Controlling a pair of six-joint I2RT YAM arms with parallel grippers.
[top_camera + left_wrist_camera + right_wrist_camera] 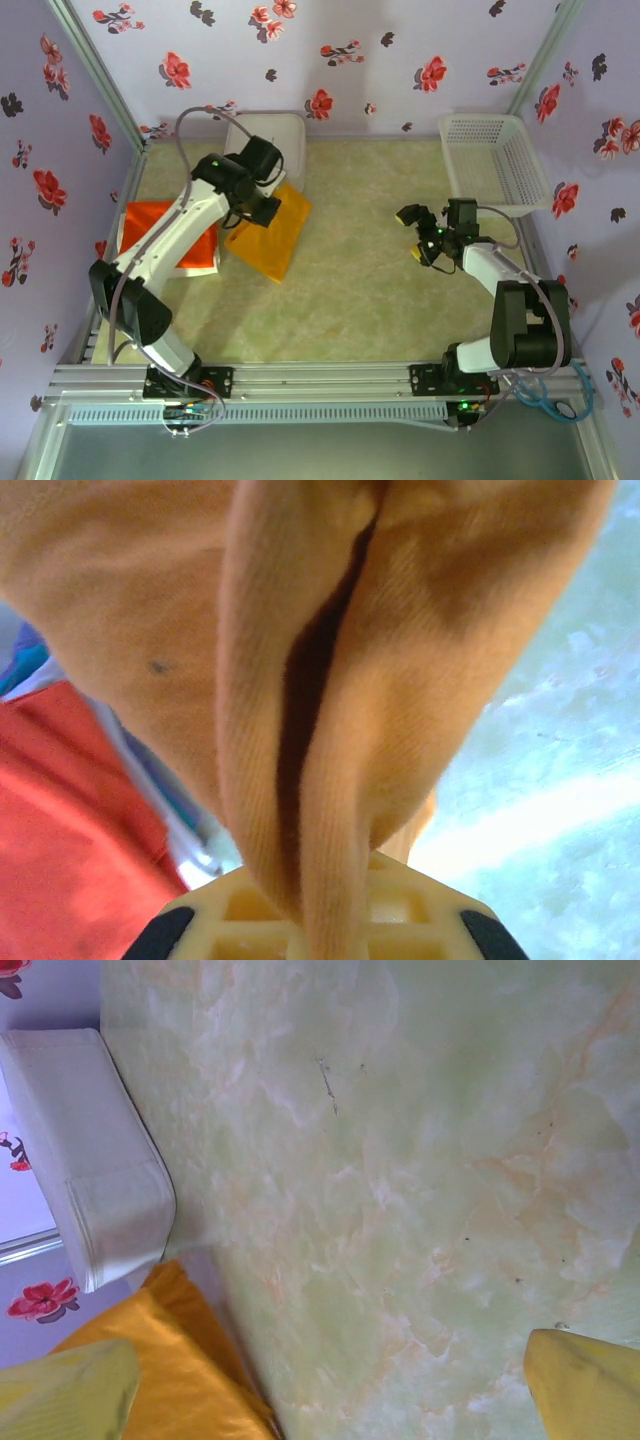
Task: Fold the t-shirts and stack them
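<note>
Now we are looking at the mustard t-shirt [272, 240], which is hanging folded above the table [360, 300] left of centre, toward the far edge. The left gripper [263, 212] is pinching shut on a bunched fold at the shirt's far corner. Just to the left, the red-orange t-shirt [160, 228] is resting by the table's left edge on top of the white t-shirt [200, 264], whose edge is peeking out on the near side. Right behind the mustard shirt, the white box [270, 135] is sitting against the far edge, the left arm crossing over its near side; what it is holding we cannot tell. Well apart, the right gripper [414, 236] is hovering right of centre, fingers spread wide and gripping nothing, near the lattice basket [497, 160] standing in the far right corner.
</note>
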